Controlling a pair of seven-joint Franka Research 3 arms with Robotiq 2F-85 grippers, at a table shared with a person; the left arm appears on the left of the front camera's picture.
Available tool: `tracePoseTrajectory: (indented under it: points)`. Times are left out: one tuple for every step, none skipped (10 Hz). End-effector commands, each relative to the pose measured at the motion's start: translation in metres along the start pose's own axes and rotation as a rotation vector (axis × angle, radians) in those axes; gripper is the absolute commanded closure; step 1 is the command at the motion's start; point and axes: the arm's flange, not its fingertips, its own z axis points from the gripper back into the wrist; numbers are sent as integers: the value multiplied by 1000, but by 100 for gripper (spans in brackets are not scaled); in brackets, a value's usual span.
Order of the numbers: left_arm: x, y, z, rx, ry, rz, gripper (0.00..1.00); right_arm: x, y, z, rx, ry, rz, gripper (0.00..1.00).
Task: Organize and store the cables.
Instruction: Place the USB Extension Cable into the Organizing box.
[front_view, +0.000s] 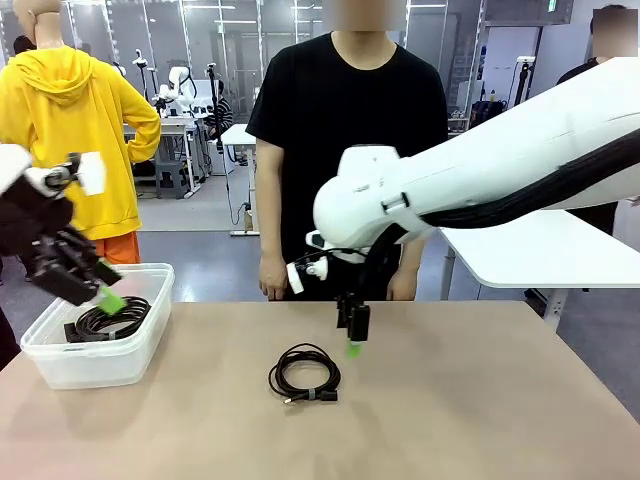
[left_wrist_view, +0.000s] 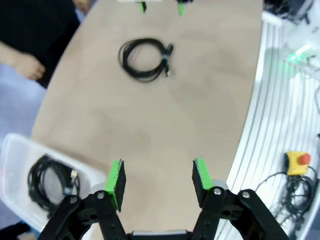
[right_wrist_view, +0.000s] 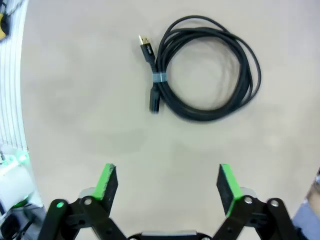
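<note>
One coiled black cable (front_view: 322, 395) lies on the tan table a little left of centre, bound with a small tie (right_wrist_view: 158, 77). My right gripper (front_view: 352, 335) hangs just behind it, fingers pointing down, open and holding nothing (right_wrist_view: 166, 185). A second coiled cable (front_view: 95, 325) rests inside the clear plastic bin (front_view: 90, 365) at the left. My left gripper (front_view: 105, 295) hovers over the bin's rim, open with nothing between its pads (left_wrist_view: 159, 181). The left wrist view looks across the table to the loose cable (left_wrist_view: 164, 60) and catches the binned cable (left_wrist_view: 35, 190) at lower left.
A person in a black shirt stands at the far edge of the table, hands down by their sides (front_view: 272, 285). The table's near edge runs by a white ribbed surface holding a yellow emergency-stop box (left_wrist_view: 300, 161). Bare tabletop (front_view: 480, 400) stretches right of the loose cable.
</note>
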Motion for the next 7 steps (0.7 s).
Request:
tracePoseTrajectory:
  points:
    - [46,6,-11,-12,65,-35,31,-58,36,8,-53,-74,-19,0]
    - [69,2,-23,13,104,-49,31,-83,42,10,-70,-103,-46,0]
    - [90,-4,-41,-7,140,-93,31,-107,49,13,-77,-139,-67,0]
    - [111,-13,-61,10,207,-113,31,-134,59,15,-91,-188,-93,0]
    - [129,-22,-78,8,235,-151,31,-158,72,18,-120,-239,-119,0]
    - [144,-32,-101,48,267,-183,31,-182,85,17,-150,-297,-144,0]
    - [154,-40,-124,86,282,-192,31,-203,100,18,-212,-368,-178,0]
